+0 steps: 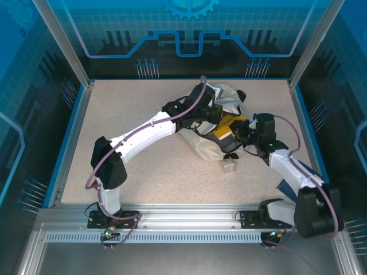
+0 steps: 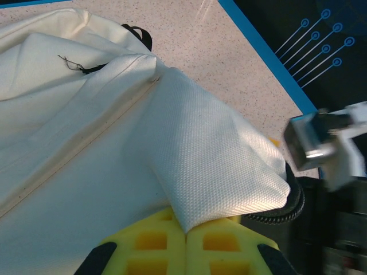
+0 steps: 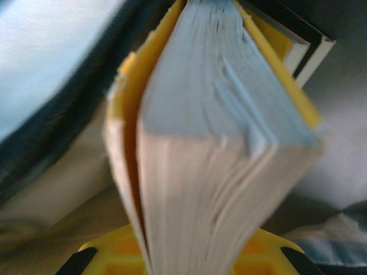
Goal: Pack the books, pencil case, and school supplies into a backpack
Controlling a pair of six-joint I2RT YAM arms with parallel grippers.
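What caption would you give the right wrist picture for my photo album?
Right jaws clamped on a yellow-covered book, its page edges facing the camera, pale backpack fabric blurred behind.

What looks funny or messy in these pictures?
The yellow book gripped by the right tool looks odd: its pages bulge and fan apart, one cover peeling away. The backpack lies crumpled, a fold pinched in the left tool.

My left arm (image 1: 143, 134) stretches forward and to the right across the table, its wrist tipped down. The left gripper (image 2: 184, 232) is closed tight, its yellow pads pinching a fold of the backpack (image 2: 218, 154). My right arm (image 1: 289, 169) bends inward to the left. The right gripper (image 3: 189, 252) is clamped on a book (image 3: 218, 143), held edge-on between its pads.
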